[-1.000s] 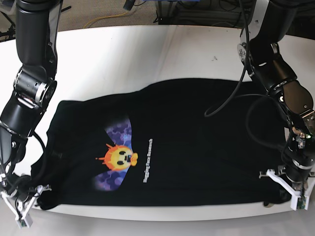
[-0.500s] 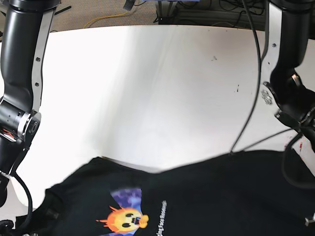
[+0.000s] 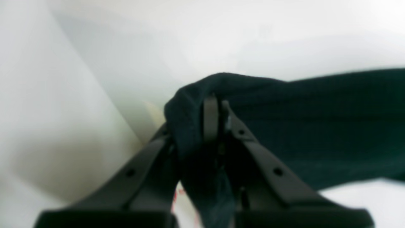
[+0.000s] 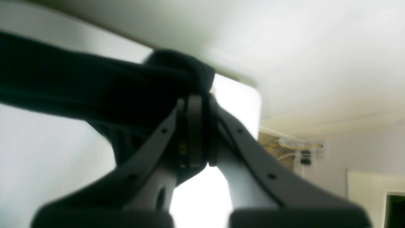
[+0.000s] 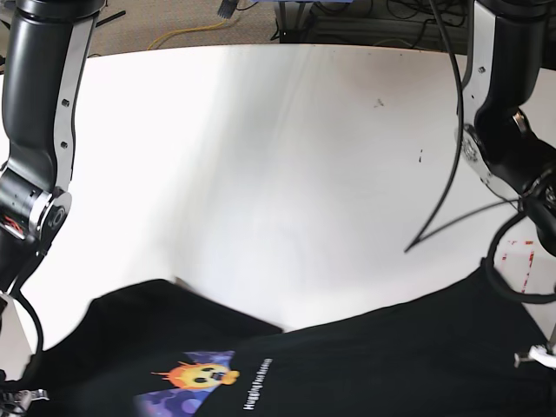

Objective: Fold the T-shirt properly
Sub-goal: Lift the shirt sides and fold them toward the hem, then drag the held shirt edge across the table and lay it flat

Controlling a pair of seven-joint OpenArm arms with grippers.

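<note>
**benchrat:** So what changed in the last second? The T-shirt point(image 5: 347, 365) was held up by its near edge over the near half of the desk point(image 5: 261, 156). Now it has been lifted higher, and the base view only catches its top part, with the orange face print point(image 5: 193, 377) down at the bottom of the frame.

**foldbot_fan:** Yep, and both arms went with it. The left tool point(image 3: 215, 117) is pinched together on a bunched bit of black cloth, and you can see the fabric wrapped over its tips in the left wrist view. Same on the other side: the right tool point(image 4: 194, 126) is clamped on its own wad of shirt, with the cloth stretching away from it in a band.

**benchrat:** So it's lifting?

**foldbot_fan:** My guess is yes. The right wrist view shows bright white surfaces past the shirt, and that arm is well above the desk. It looks like they're hauling the near edge up and back, maybe to shake it flat or to start the first fold.

**benchrat:** Any folding done yet?

**foldbot_fan:** Nothing I'd call a fold. The far edge looks uneven, so I'd say it's early days.
</note>
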